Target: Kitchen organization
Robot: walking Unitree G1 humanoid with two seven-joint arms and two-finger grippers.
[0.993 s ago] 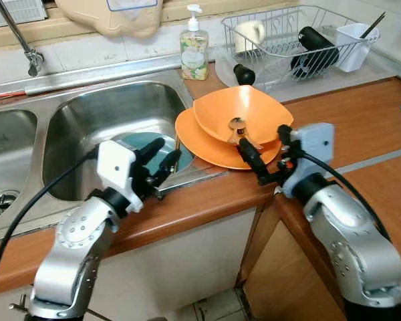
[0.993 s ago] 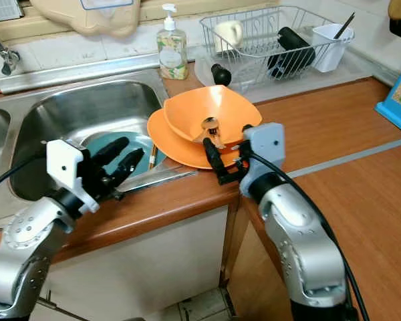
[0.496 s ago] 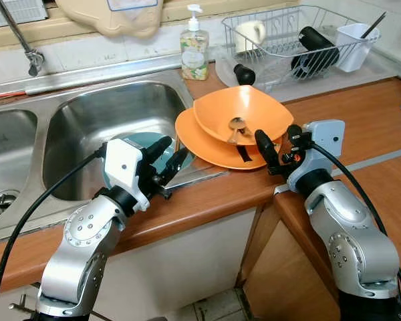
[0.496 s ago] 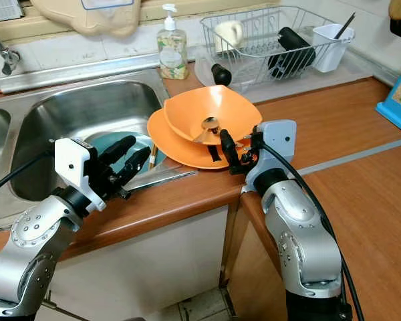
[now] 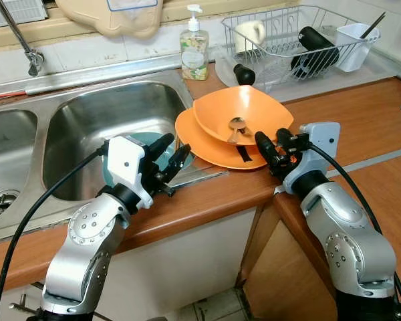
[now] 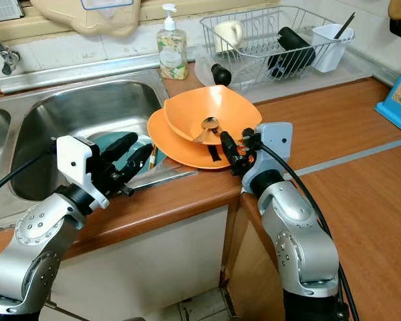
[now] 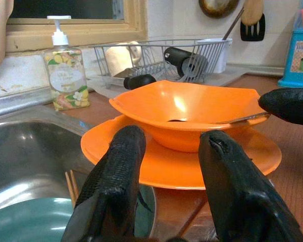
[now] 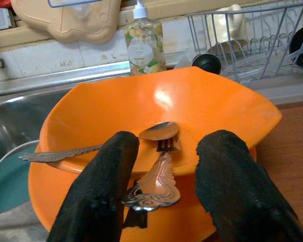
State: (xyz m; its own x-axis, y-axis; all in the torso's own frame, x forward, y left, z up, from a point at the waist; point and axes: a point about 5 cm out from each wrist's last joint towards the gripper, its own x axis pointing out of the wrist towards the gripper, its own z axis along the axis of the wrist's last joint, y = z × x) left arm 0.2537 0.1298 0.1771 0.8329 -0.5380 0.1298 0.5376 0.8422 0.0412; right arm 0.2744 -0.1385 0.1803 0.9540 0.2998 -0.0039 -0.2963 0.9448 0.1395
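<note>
- Orange bowl point(image 5: 242, 114) sits on a wider orange plate point(image 5: 207, 144) at the front edge of the wooden counter point(image 5: 347, 114), just beside the sink basin point(image 5: 107, 120).
- Inside the bowl lie a spoon point(image 8: 159, 131) and a fork point(image 8: 154, 181), the fork's ornate handle reaching over the near rim; a second handle point(image 8: 60, 154) sticks out past the rim toward the sink.
- Right hand point(image 5: 273, 148) hovers at the near side of the plate and bowl, its two black fingers point(image 8: 101, 186) spread apart with nothing between them; in the right wrist view the fork handle lies in line with the gap between them.
- Left hand point(image 5: 168, 155) is over the front rim of the sink, on the sink side of the plate, fingers point(image 7: 118, 176) apart and holding nothing; the bowl and plate lie straight ahead of it.
- A teal plate point(image 5: 144, 144) rests in the basin under the left hand, with chopsticks point(image 7: 70, 184) beside it.
- At the back edge of the counter stand a soap bottle point(image 5: 194, 50) and a wire dish rack point(image 5: 294, 37) holding a cream mug point(image 5: 250, 33), a black bottle point(image 5: 314, 47) and a white cup point(image 5: 355, 43).
</note>
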